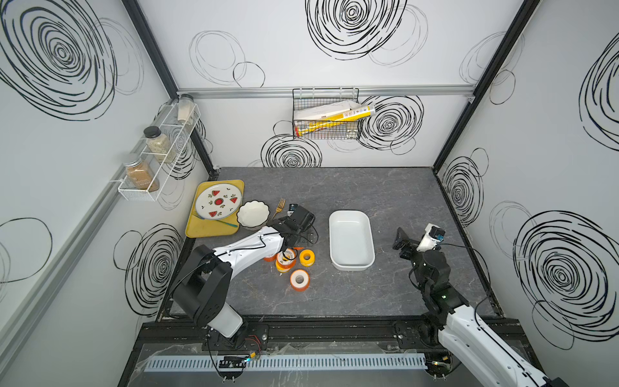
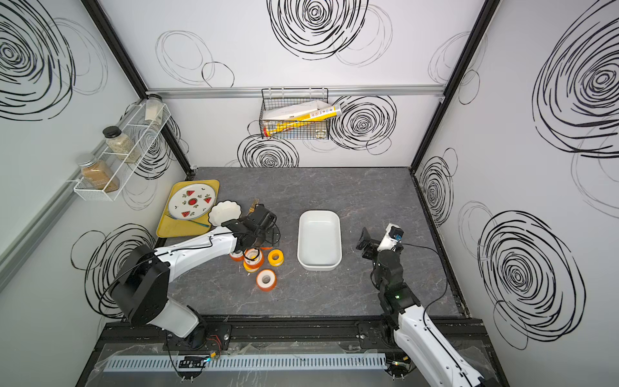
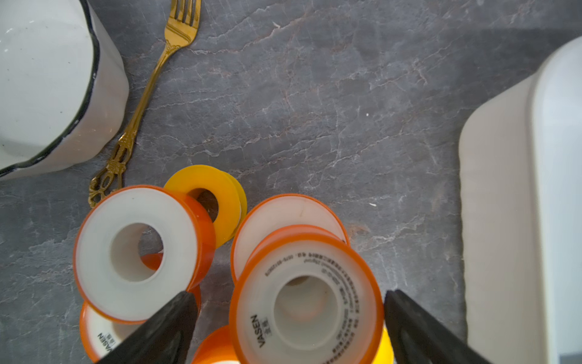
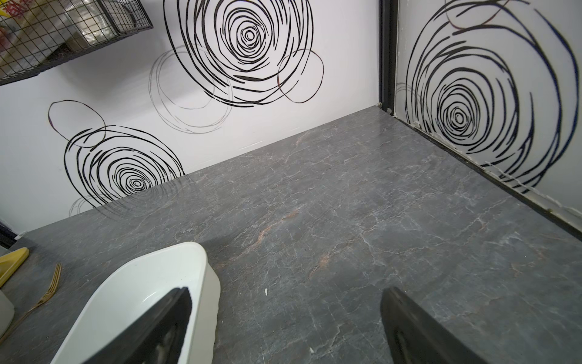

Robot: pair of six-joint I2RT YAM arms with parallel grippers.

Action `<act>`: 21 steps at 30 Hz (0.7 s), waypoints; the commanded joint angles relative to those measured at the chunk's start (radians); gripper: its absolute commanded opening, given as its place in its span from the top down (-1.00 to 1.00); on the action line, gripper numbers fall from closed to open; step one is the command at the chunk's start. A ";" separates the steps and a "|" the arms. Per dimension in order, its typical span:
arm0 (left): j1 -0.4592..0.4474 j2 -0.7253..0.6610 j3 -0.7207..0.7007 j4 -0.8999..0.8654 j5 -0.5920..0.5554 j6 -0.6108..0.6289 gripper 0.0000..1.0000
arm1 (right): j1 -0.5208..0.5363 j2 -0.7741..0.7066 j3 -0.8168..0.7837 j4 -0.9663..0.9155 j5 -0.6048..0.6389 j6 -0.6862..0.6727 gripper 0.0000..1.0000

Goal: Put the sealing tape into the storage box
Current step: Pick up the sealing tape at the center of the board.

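- Sealing tape (image 1: pixel 290 263): a heap of small spools on the grey table (image 1: pixel 402 201), left of the storage box (image 1: pixel 351 239) and apart from it. None is in the box.
- Look: white tape between orange or yellow round flanges, with an open centre hole. Most lie flat and some overlap.
- Lettered spool (image 3: pixel 307 302): orange, printed "VASEN", resting partly on another spool.
- Left gripper (image 3: pixel 288 296): jaws spread wide, one finger on each side of the lettered spool. There is a clear gap on one side and the other finger is just beside the flange, so I see no grip.
- Left arm: stretched from the near-left base across the heap, wrist pointing down.
- Right gripper (image 4: pixel 286 291): fingers wide apart with only table between them, holding nothing.
- Right arm: folded up beside the box's right wall, wrist raised above the table.
- Surroundings: gold fork (image 3: pixel 151 85) and scalloped bowl (image 1: pixel 253 214) just beyond the heap.
- Hard to tell: the left wrist covers its own fingers and part of the heap in both top views, so I give no spool count. Both wrist views cut the box off.
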 commanded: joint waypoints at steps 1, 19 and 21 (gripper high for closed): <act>-0.009 0.021 0.022 0.031 -0.008 0.016 -0.98 | -0.002 0.006 0.022 0.001 0.012 0.007 -0.97; -0.013 0.067 0.015 0.036 -0.035 0.014 -0.52 | -0.002 0.014 0.023 -0.003 0.023 0.013 -0.96; -0.012 0.068 0.015 0.036 -0.037 0.016 -0.43 | -0.002 0.015 0.024 -0.004 0.023 0.013 -0.96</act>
